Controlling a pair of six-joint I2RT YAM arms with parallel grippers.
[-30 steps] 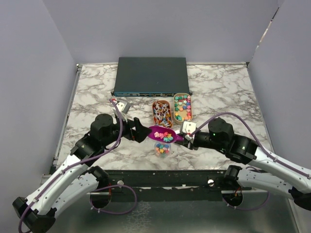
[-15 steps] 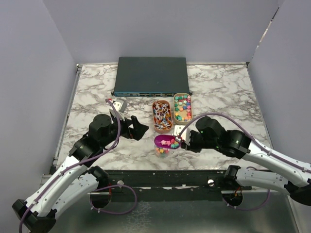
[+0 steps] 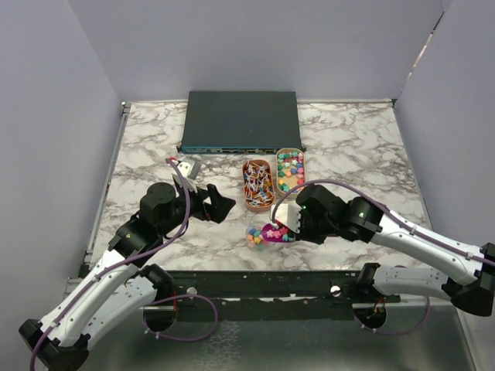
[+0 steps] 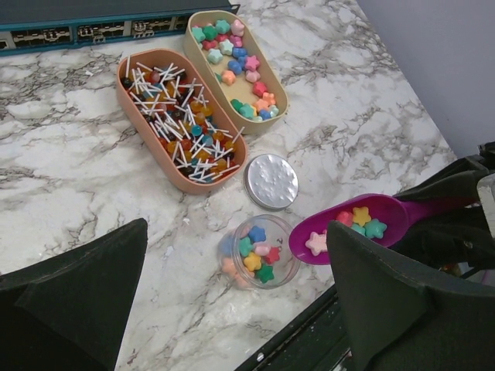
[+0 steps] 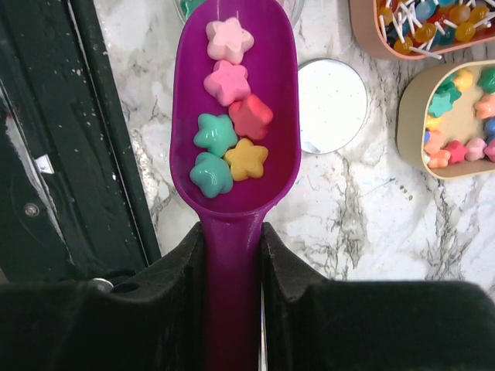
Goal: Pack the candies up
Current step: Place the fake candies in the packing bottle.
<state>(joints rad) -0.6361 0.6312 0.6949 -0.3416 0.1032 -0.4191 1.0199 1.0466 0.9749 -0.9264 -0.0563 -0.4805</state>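
The candies are small star-shaped sweets in pastel colours. Several lie in the purple scoop (image 5: 236,116), and my right gripper (image 5: 232,232) is shut on its handle. The scoop's tip reaches the rim of a small clear jar (image 4: 259,251) that holds several candies (image 4: 267,272). In the top view the scoop (image 3: 272,232) is just right of the jar (image 3: 255,236), near the table's front edge. More candies fill a tan tray (image 4: 279,107). My left gripper (image 4: 237,226) is open and empty, above and left of the jar (image 3: 224,205).
An orange tray (image 4: 203,188) of lollipops stands beside the tan tray. The jar's silver lid (image 4: 271,182) lies flat between the trays and the jar. A dark network switch (image 3: 240,121) sits at the back. The black front rail runs just below the jar.
My right gripper has moved the scoop slightly right and nearer, lowering it by the jar. My left gripper has barely moved.
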